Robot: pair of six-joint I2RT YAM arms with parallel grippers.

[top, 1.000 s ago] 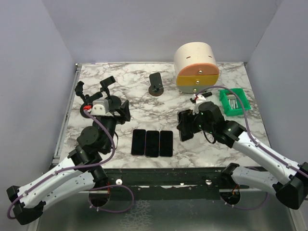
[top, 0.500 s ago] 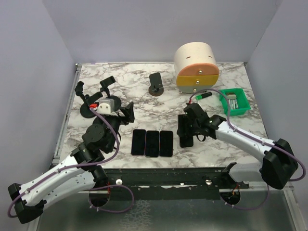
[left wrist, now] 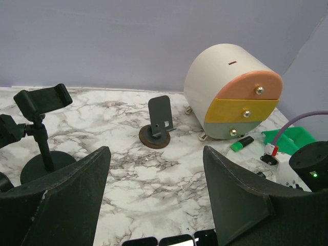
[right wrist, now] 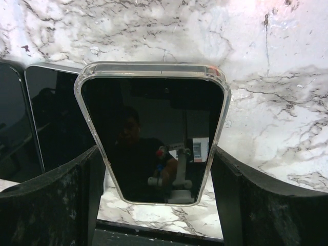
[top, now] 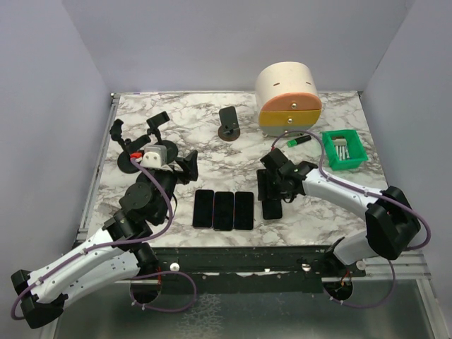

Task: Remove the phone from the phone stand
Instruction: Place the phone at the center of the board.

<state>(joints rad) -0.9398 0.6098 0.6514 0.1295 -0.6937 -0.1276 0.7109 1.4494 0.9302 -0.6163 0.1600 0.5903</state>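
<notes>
My right gripper [top: 272, 185] is shut on a black phone [top: 272, 207] in a clear case, one finger on each long edge. It holds the phone low over the table, just right of a row of three dark phones [top: 223, 210]. In the right wrist view the phone [right wrist: 154, 118] fills the gap between my fingers, with the row's phones [right wrist: 51, 113] to its left. The small dark phone stand [top: 228, 125] on a round brown base stands bare at the back centre, also visible as phone stand [left wrist: 159, 123]. My left gripper [top: 185, 166] hangs open and holds nothing, its gap [left wrist: 155, 151] facing that stand.
A round drawer unit [top: 288, 99] stands at the back right, with a green highlighter [top: 298, 140] and a green tray [top: 343, 150] in front of it. Two black clamp stands [top: 157, 127] rise at the left. The table's front edge lies just below the phone row.
My right arm has carried the phone down, closer to the table. My left gripper shifted slightly right early on, then stayed still.
</notes>
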